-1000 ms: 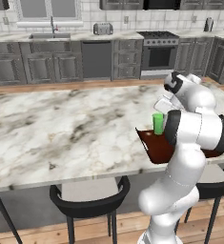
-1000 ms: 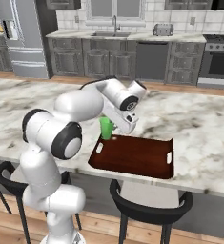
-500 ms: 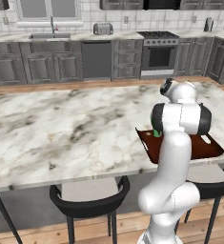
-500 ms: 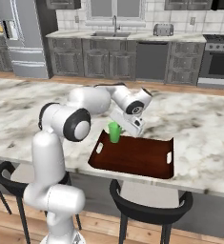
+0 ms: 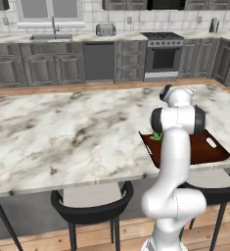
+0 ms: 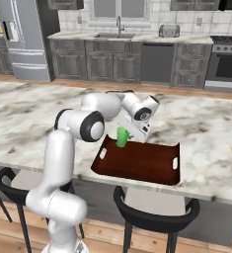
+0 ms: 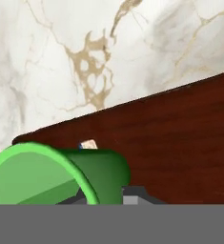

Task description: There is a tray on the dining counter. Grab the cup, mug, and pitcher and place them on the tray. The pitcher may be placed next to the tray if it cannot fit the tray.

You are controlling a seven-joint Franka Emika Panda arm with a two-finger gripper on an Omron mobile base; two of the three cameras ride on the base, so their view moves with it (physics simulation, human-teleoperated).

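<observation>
Now the tapered green cup meets the flat red-brown tray.

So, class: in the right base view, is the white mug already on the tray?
No: the tray carries just the green cup at its far left corner; the rest of its surface is bare.

Both base views look forward and down from behind the arm, sharing the worktop and the tray. The hand view sits close above the tray's corner.
</observation>
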